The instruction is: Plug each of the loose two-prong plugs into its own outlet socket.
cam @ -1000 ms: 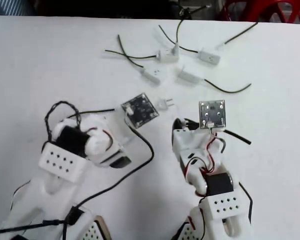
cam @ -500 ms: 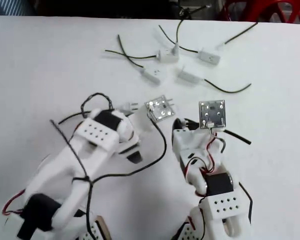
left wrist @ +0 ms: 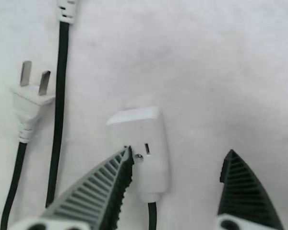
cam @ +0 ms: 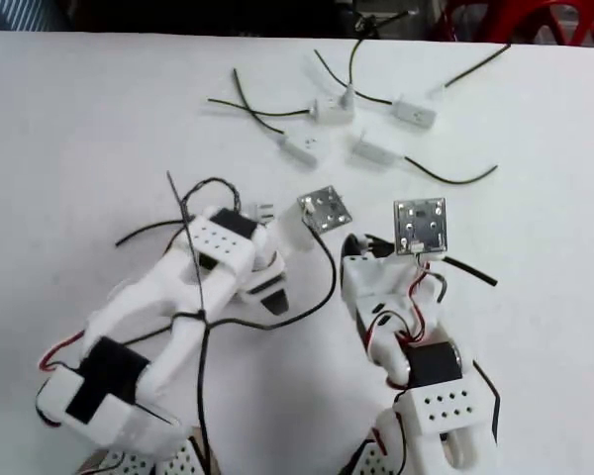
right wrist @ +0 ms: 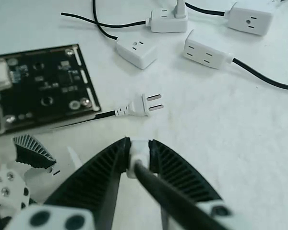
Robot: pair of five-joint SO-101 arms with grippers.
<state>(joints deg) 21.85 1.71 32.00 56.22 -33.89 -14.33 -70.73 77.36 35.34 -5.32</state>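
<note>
– Outlet socket (left wrist: pixel 139 143): where is it found?
– On the table (left wrist: pixel 230 48), between the spread fingers of the left gripper (left wrist: pixel 178 155), touched by one fingertip.
– Right gripper (right wrist: pixel 140 143)?
– Clamped on a white corded piece (right wrist: pixel 137 154).

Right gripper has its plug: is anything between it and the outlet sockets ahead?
Yes. In the right wrist view a loose two-prong plug lies on the table between the right gripper, shut on the held plug, and the nearest outlet socket. The left arm's circuit board sits beside that path.
</note>
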